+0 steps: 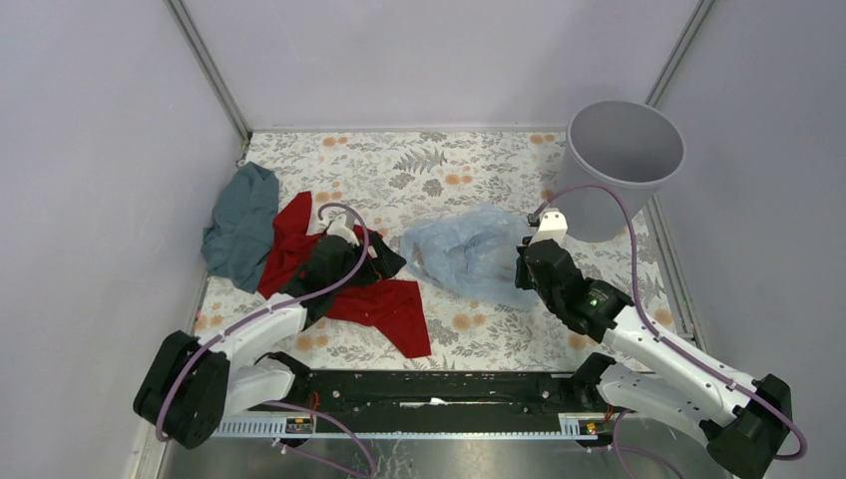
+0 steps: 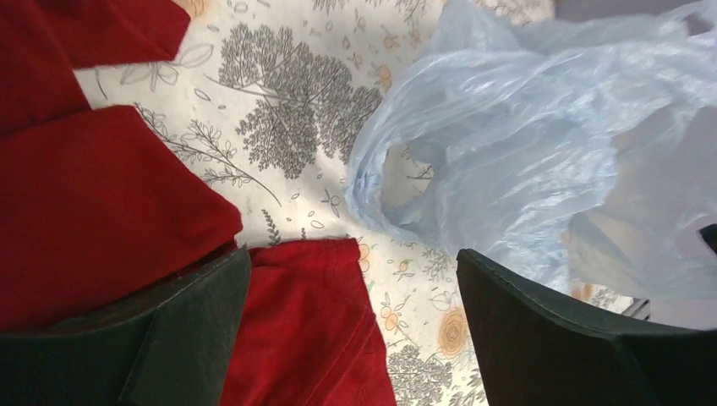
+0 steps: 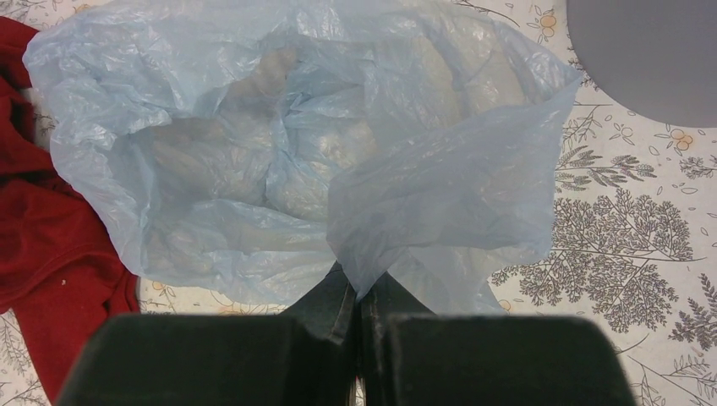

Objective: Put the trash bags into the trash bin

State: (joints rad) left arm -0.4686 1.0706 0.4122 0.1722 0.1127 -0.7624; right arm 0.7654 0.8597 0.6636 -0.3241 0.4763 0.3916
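Right gripper (image 3: 359,286) is clamped tight on a fold at the bag's (image 3: 279,152) near edge. The bag lies crumpled on the table (image 1: 399,170), between the red cloth (image 1: 384,304) and the bin (image 1: 624,170), outside it. The bin stands upright in the far right corner. Left gripper (image 2: 351,283) hovers with its fingers apart and empty over the red cloth's edge, just beside the bag.

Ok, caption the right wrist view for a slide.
Right gripper pinching the pale blue trash bag, red cloth left, grey trash bin upper right.
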